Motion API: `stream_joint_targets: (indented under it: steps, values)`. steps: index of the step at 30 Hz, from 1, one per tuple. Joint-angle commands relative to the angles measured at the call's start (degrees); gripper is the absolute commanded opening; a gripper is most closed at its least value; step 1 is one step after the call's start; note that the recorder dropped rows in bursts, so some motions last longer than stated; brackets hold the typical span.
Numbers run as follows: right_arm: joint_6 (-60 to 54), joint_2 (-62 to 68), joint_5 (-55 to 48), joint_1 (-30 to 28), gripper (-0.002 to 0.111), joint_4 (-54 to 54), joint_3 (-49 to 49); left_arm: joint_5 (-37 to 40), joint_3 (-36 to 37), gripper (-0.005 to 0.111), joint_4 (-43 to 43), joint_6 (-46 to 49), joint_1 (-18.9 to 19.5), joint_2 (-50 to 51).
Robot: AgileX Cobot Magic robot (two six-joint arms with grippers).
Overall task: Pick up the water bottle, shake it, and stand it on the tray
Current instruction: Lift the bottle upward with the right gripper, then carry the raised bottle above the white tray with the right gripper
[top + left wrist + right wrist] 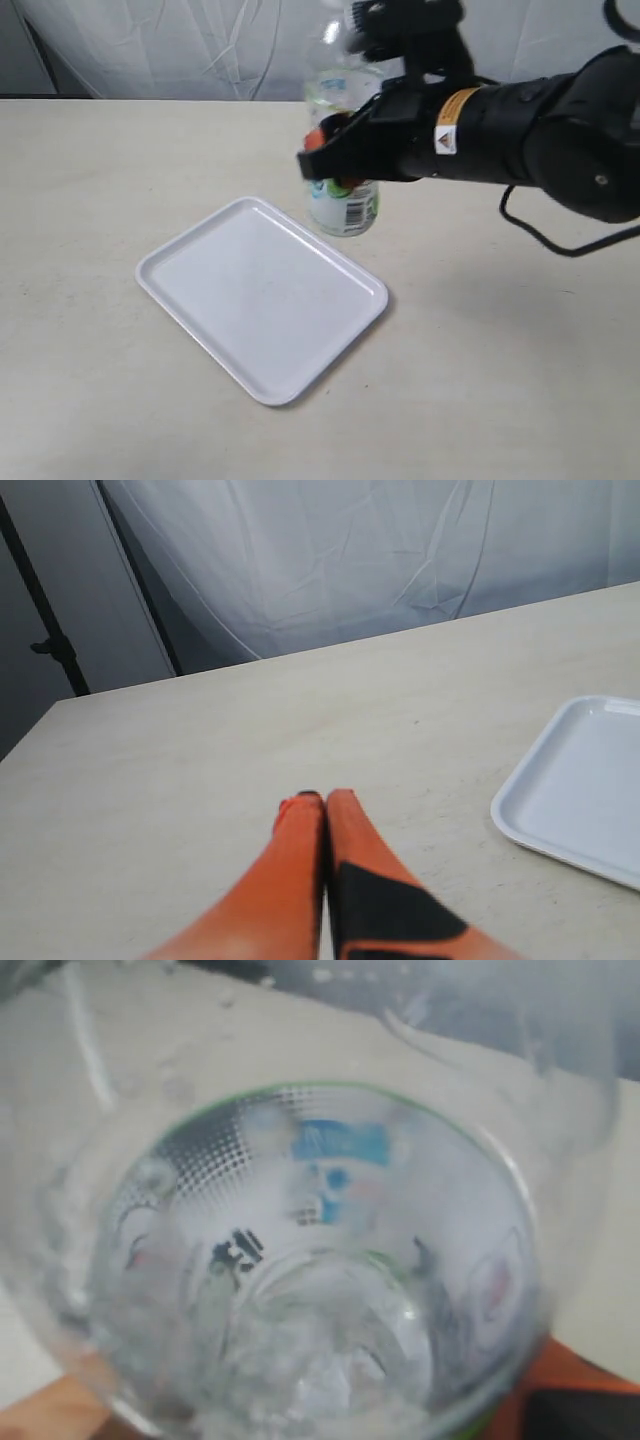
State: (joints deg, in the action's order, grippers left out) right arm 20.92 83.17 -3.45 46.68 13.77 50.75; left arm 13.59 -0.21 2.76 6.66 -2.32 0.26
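The water bottle [346,208] is roughly upright and motion-blurred, just beyond the far right edge of the tray [255,300]. My right gripper [325,165] is shut on its middle, coming in from the right. Its white cap [334,30] shows as a smear above the arm. I cannot tell whether its base touches the table. In the right wrist view the water bottle [320,1260] fills the frame, with an orange finger [548,1385] at its side. My left gripper [322,800] is shut on nothing and hovers high over bare table, left of the tray [585,790].
The beige table [100,160] runs back to a white cloth backdrop [180,40]. A dark stand pole [45,630] rises beyond the table's far edge. The right arm [540,130] and its cable [545,235] hang over the table's right side.
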Motion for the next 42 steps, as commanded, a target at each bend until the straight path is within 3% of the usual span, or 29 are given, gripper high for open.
stream_joint_targets:
  steps: [1,7,12,15,23,26,31,38,42]
  values:
    - [-1.8,-1.6,-0.45,1.78,-0.001,-0.23,0.4,0.09,0.21,0.0,-0.07,-0.11,-0.02,-0.26]
    - [-1.73,-13.16,3.79,2.64,-0.001,0.75,1.44,0.09,0.21,0.0,-0.07,-0.11,-0.02,-0.26]
    - [-1.73,-8.17,-5.38,2.64,-0.001,1.0,-2.42,0.09,0.21,0.0,-0.07,-0.11,-0.02,-0.26]
    - [-1.73,-8.18,-3.37,3.07,-0.001,1.14,-4.3,0.09,0.21,0.0,-0.07,-0.11,-0.02,-0.26]
    - [-2.06,-18.03,-2.06,3.07,-0.001,1.35,2.6,0.09,0.21,0.0,-0.07,-0.11,-0.02,-0.26]
    - [-2.06,-15.33,-6.54,3.07,-0.001,1.35,-0.17,0.09,0.21,0.0,-0.07,-0.11,-0.02,-0.26]
    - [-1.71,-9.08,1.21,3.07,-0.001,0.19,-7.76,0.09,0.21,0.0,-0.07,-0.11,-0.02,-0.26]
    - [-2.26,-16.52,3.01,3.07,-0.001,0.01,-0.22,0.09,0.21,0.0,-0.07,-0.11,-0.02,-0.26]
    - [-2.26,-15.5,0.02,3.07,-0.001,0.01,-1.67,0.09,0.21,0.0,-0.07,-0.11,-0.02,-0.26]
